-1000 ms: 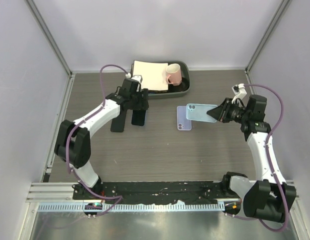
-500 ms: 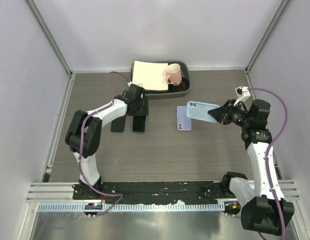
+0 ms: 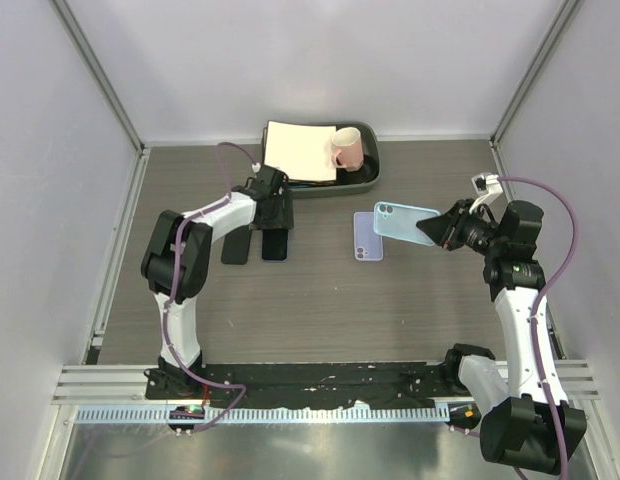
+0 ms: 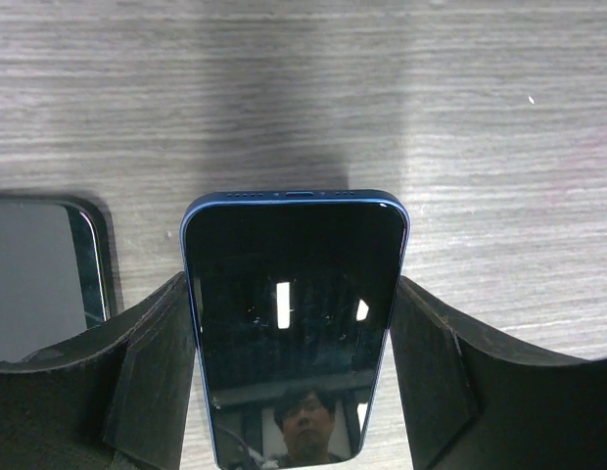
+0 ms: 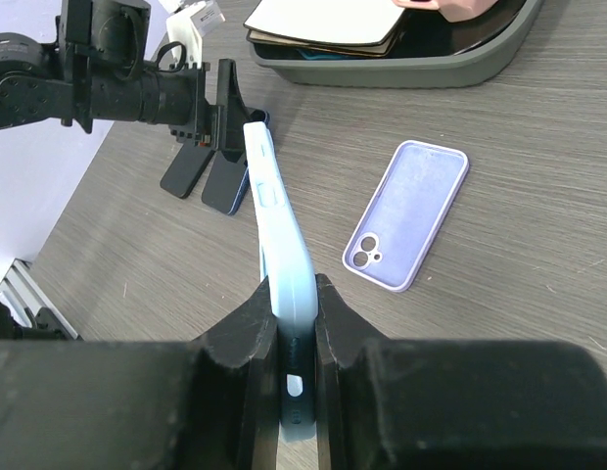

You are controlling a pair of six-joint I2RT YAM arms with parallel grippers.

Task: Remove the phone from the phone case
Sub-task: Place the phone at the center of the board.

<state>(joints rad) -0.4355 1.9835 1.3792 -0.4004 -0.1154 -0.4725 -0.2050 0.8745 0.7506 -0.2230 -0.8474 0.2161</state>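
Note:
A dark blue phone (image 3: pixel 275 245) lies screen up on the table, out of its case. My left gripper (image 3: pixel 274 226) reaches over it from the far side. In the left wrist view its fingers (image 4: pixel 147 372) press against both long sides of the phone (image 4: pixel 294 323), so the left gripper (image 4: pixel 294 289) is shut on it. My right gripper (image 3: pixel 431 232) is shut on the bottom end of the light blue phone case (image 3: pixel 404 222) and holds it above the table. The right wrist view shows the case (image 5: pixel 282 235) edge-on, bent and empty, between the jaws of the right gripper (image 5: pixel 297 299).
A lilac case (image 3: pixel 368 236) lies flat beneath the held case. A black phone-shaped slab (image 3: pixel 235 248) lies left of the phone. A grey tray (image 3: pixel 371 178) at the back holds a notebook and a pink mug (image 3: pixel 347 150). White walls enclose the table.
The left arm's elbow has swung in toward the middle while its gripper stayed on the phone, which it lowered to the table. The right gripper has barely moved with the case.

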